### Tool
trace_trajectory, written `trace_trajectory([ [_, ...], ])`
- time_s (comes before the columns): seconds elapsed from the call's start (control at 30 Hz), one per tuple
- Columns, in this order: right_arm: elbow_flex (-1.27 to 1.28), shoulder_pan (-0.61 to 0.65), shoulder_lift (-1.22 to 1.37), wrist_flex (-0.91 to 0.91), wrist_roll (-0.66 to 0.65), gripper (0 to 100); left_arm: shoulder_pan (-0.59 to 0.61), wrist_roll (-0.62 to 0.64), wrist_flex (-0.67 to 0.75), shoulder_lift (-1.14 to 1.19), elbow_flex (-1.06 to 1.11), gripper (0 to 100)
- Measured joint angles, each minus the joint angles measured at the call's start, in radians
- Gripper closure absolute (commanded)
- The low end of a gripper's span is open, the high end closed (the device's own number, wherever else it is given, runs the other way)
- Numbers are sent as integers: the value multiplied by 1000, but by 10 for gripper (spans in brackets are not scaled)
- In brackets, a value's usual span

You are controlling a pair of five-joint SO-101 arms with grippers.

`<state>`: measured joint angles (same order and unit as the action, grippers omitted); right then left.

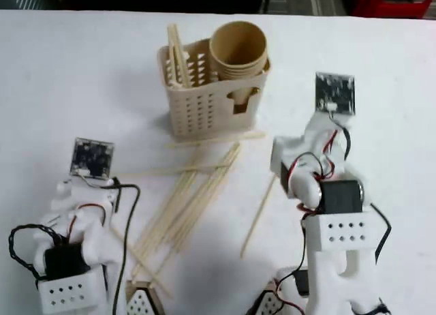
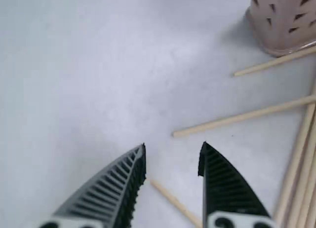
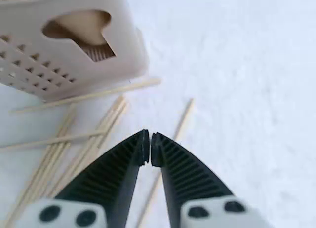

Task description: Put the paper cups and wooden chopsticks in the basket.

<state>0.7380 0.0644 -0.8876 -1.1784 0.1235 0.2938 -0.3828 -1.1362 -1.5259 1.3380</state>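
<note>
High view, upper centre: basket (image 1: 204, 107) upright on the white table (image 1: 82, 76), with a stack of paper cups (image 1: 238, 49) nested in its right-hand part and several wooden chopsticks (image 1: 178, 52) standing on end in its left-hand part. Directly below the basket in the frame: one stick (image 1: 218, 139) flat along its foot. From frame centre toward lower left: loose chopsticks (image 1: 187, 206) fanned out on the table. Right of centre: single chopstick (image 1: 259, 216) lying apart from the fan, slanted. Lower left of frame: left arm (image 1: 75, 219). Right side of frame: right arm (image 1: 327, 192). Left gripper (image 2: 172, 148): parted to a moderate gap, gripping nothing, above bare table, with one stick end (image 2: 173, 203) just beside the tips. Right gripper (image 3: 149, 141): closed to a thin slit at the tips, gripping nothing, above the single chopstick (image 3: 180, 122), close to the basket (image 3: 64, 65).
</note>
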Motion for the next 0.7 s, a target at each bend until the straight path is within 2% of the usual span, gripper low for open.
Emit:
trace_trajectory([
  [0.2, 175, -97, -15, 64, 0, 981, -83, -66, -155, 8, -181, 814],
  [0.33, 278, -127, -15, 173, 0, 981, -164, -124, -252, 178, -324, 749],
  [0.47, 358, -132, -15, 269, 0, 981, -256, -127, -333, 417, -443, 749],
  [0.57, 400, -129, -15, 316, 0, 981, -318, -127, -331, 594, -480, 749],
  [0.7, 417, -127, -15, 338, 0, 981, -379, -127, -262, 790, -482, 750],
])
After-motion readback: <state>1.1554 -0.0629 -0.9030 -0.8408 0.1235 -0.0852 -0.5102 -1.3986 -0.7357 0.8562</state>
